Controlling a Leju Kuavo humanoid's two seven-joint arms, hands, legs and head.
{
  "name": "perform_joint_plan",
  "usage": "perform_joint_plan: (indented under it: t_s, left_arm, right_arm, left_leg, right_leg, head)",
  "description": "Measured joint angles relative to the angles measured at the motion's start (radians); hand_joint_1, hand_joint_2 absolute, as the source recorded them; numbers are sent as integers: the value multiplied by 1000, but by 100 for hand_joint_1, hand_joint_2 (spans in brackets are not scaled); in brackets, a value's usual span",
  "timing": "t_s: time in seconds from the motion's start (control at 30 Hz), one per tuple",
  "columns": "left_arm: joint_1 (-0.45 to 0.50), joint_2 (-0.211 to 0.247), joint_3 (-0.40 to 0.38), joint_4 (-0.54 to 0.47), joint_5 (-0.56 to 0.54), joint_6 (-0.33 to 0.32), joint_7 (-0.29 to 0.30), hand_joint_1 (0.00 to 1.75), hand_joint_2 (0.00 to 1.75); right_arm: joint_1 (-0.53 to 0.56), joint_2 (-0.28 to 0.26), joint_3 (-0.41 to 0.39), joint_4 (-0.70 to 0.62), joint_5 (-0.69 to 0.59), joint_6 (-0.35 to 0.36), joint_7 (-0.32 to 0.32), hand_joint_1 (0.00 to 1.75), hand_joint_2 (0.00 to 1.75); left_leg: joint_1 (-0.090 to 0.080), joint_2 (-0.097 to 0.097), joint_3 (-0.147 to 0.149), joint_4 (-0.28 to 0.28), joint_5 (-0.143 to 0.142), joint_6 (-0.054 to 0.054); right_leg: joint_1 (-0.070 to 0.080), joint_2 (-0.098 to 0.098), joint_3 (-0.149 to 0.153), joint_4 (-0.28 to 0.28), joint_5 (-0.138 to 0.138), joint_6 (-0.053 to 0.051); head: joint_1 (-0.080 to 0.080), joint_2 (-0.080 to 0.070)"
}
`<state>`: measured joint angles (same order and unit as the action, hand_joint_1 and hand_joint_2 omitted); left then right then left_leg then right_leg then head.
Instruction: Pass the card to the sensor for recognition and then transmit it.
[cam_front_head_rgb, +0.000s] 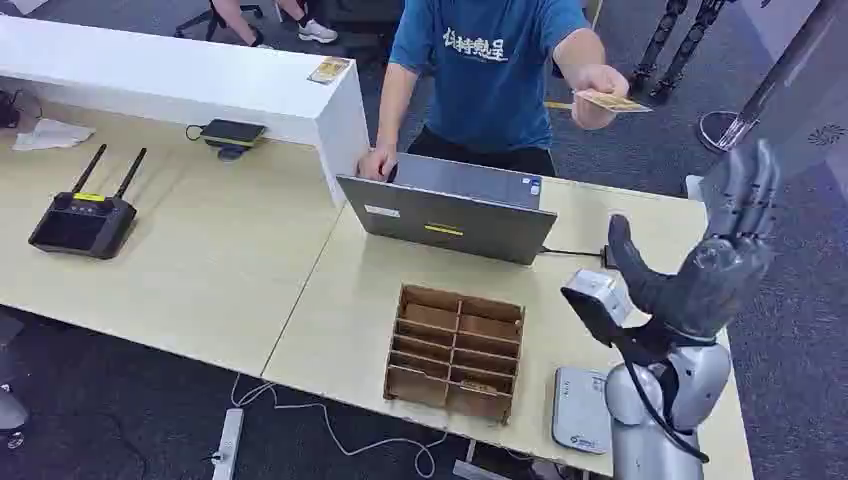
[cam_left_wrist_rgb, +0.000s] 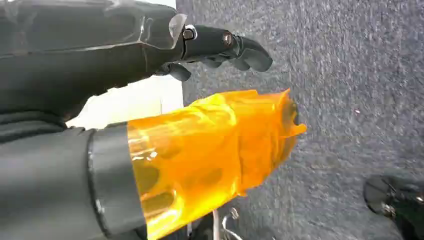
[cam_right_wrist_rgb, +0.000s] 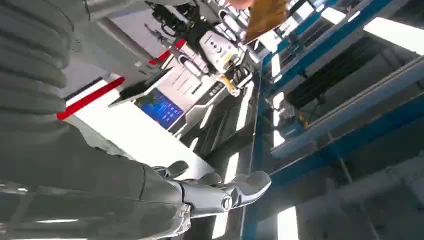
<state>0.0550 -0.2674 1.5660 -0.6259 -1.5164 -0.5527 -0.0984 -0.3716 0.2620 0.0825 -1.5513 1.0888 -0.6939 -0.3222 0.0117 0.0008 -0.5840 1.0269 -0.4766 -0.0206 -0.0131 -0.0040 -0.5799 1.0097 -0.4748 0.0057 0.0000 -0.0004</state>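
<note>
The robot's right hand (cam_front_head_rgb: 725, 255) is up with its fingers spread, holding nothing. A person's hand (cam_front_head_rgb: 597, 92) holds the card (cam_front_head_rgb: 612, 101) out above it. The left hand (cam_left_wrist_rgb: 220, 47) hangs with its fingers open.

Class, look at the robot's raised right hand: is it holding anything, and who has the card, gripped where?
The right hand holds nothing; its fingers are spread open. The person's hand holds the card, pinching it at one end.
</note>
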Motion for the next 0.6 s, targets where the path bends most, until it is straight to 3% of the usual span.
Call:
perform_joint_plan:
  t_s: [0.17, 0.33, 0.6]
  left_arm:
    - [-10, 54, 0, 98, -44, 54, -8, 0, 0]
    - [-15, 107, 0, 193, -51, 105, -9, 0, 0]
    - [-22, 157, -1, 286, -51, 135, -8, 0, 0]
  right_arm:
    - [-169, -53, 139, 135, 53, 0, 164, 0, 175]
    - [-307, -84, 248, 251, 50, 11, 257, 0, 175]
    - [-414, -109, 312, 358, 38, 21, 297, 0, 175]
  left_leg:
    - [0, 0, 0, 0, 1, 0]
    - [0, 0, 0, 0, 1, 0]
    - [0, -1, 0, 0, 1, 0]
  right_leg:
    - [0, 0, 0, 0, 0, 0]
    - [0, 0, -1, 0, 0, 0]
    - [0, 0, -1, 0, 0, 0]
  head:
    - [0, 0]
    - [0, 0]
    - [1, 0]
